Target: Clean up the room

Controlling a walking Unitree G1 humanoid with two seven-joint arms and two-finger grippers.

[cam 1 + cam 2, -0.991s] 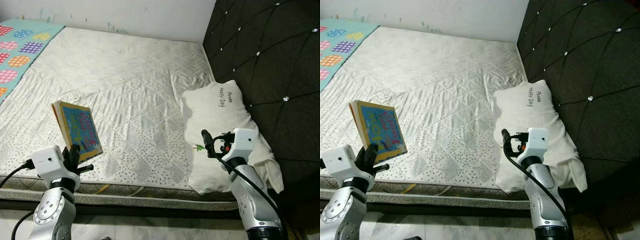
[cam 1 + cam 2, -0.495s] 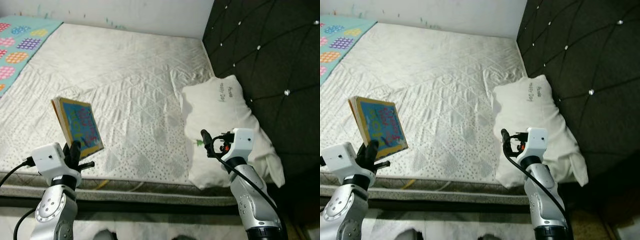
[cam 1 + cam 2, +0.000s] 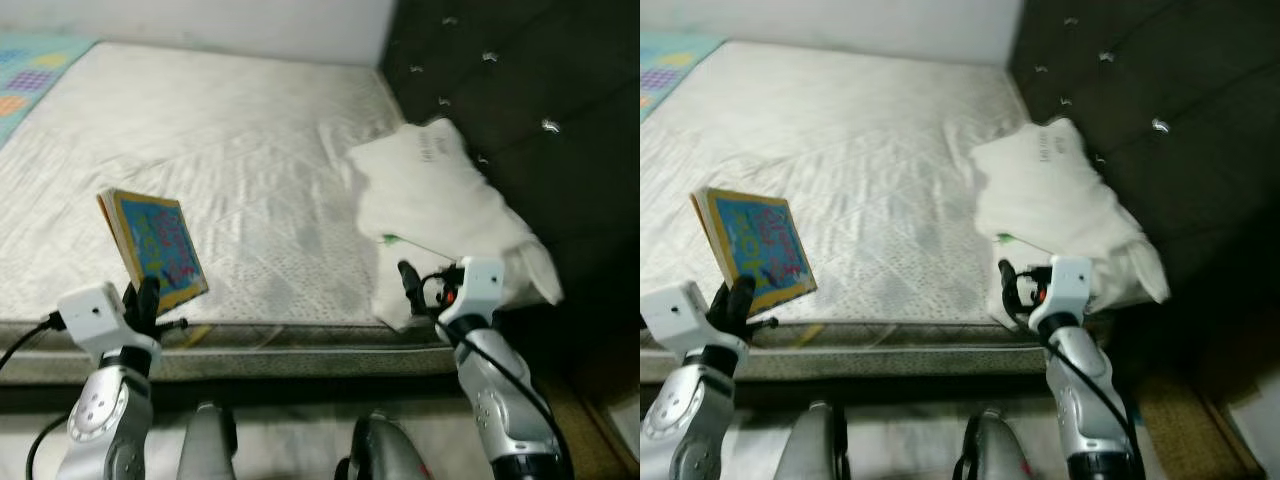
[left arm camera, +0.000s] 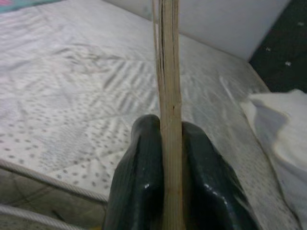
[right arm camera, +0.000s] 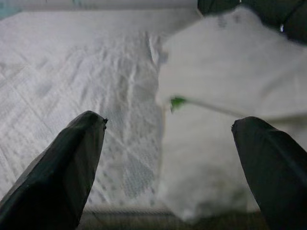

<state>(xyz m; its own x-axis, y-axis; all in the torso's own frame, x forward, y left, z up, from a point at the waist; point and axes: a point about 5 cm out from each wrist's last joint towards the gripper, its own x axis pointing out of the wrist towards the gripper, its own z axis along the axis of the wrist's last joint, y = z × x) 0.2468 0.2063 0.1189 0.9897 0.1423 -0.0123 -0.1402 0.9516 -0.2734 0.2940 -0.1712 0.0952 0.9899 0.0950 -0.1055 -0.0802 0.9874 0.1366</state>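
My left gripper point(image 3: 148, 300) is shut on the lower edge of a colourful children's book point(image 3: 155, 248), held upright and tilted above the front edge of the bed. In the left wrist view the book's point(image 4: 168, 72) page edges stand between the two black fingers point(image 4: 139, 182). My right gripper point(image 3: 410, 285) is open with nothing in it, near the front corner of a white pillow point(image 3: 440, 190). The right wrist view looks between its spread fingers point(image 5: 62, 163) at the pillow point(image 5: 230, 96) and the mattress.
A white quilted mattress point(image 3: 220, 140) spans the middle, with a dark tufted headboard point(image 3: 520, 90) at the right. A patterned blanket point(image 3: 30, 70) lies at the far left. The bed frame's front edge point(image 3: 300, 355) runs just before my legs point(image 3: 385, 450).
The camera has tilted down and back, so the bed's front edge and my legs show. The book stays held in my left gripper; the right gripper stays open.
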